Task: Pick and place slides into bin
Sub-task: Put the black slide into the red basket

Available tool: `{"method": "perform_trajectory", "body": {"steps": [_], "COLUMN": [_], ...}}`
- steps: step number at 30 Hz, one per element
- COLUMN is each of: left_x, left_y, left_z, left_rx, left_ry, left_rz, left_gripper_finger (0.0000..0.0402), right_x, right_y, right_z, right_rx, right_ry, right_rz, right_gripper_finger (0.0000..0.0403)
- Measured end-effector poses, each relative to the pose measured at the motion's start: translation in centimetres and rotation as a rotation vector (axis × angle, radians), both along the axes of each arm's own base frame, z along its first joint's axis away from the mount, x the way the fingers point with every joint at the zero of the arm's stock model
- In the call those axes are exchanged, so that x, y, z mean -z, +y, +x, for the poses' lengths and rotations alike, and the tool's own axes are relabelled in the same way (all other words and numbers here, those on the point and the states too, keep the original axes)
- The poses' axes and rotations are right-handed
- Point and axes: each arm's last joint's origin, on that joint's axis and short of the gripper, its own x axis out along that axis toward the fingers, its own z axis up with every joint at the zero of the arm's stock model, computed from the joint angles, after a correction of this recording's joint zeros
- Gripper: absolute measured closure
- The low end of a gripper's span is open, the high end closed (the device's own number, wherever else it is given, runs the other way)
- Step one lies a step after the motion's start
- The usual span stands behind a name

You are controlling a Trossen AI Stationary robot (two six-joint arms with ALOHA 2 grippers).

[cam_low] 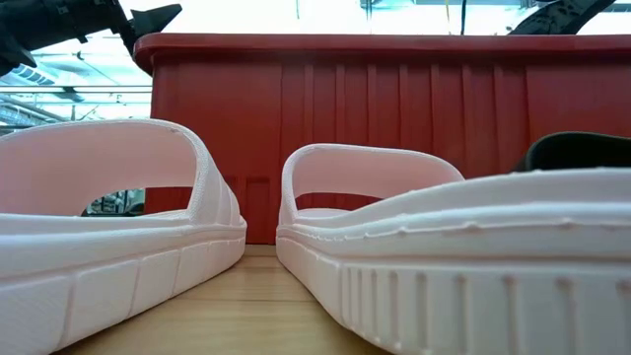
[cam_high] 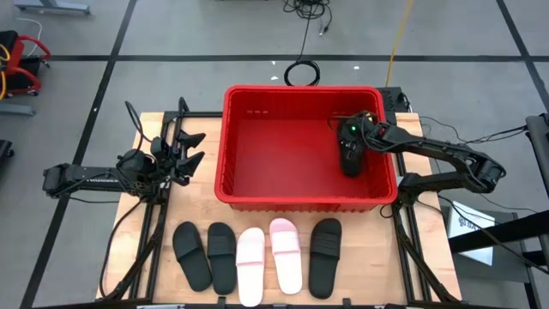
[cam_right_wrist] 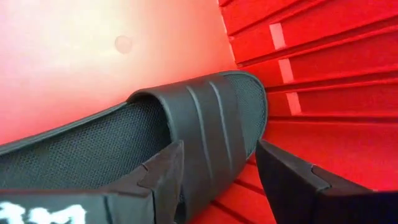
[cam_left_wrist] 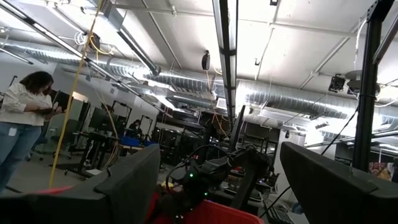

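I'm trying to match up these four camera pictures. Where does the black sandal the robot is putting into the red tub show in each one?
High view: the black open-toe slide sandal lies inside the big red plastic bin, at its right end, under the right gripper.
Low view: hidden behind the bin's front wall.
Left wrist view: not visible.
Right wrist view: fills the middle, strap between the fingers.
Shared landmark: the bin.

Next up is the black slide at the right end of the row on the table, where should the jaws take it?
Grip the black slide across its wide strap, coming straight down from above: it lies sole-down with its strap arching clear of the footbed, and the pink slide lies close alongside.
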Motion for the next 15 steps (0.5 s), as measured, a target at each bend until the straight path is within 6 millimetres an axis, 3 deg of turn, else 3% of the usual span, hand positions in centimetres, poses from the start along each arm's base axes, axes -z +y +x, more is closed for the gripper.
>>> {"method": "perform_trajectory", "body": {"steps": [7,15], "left_x": [0.0,0.0], "left_y": [0.0,0.0], "left_z": [0.0,0.0], "left_rx": [-0.009,-0.01], "left_ry": [0.003,0.004], "left_rz": [0.012,0.014], "left_gripper_finger": [0.0062,0.0062], "right_x": [-0.7,-3.7], "right_y": [0.8,1.9], "right_z": [0.3,0.4], "right_rx": [-0.035,-0.082], "right_ry": [-0.059,-0.246], "right_rz": [-0.006,-0.137], "right_gripper_finger": [0.0212,0.0217]}}
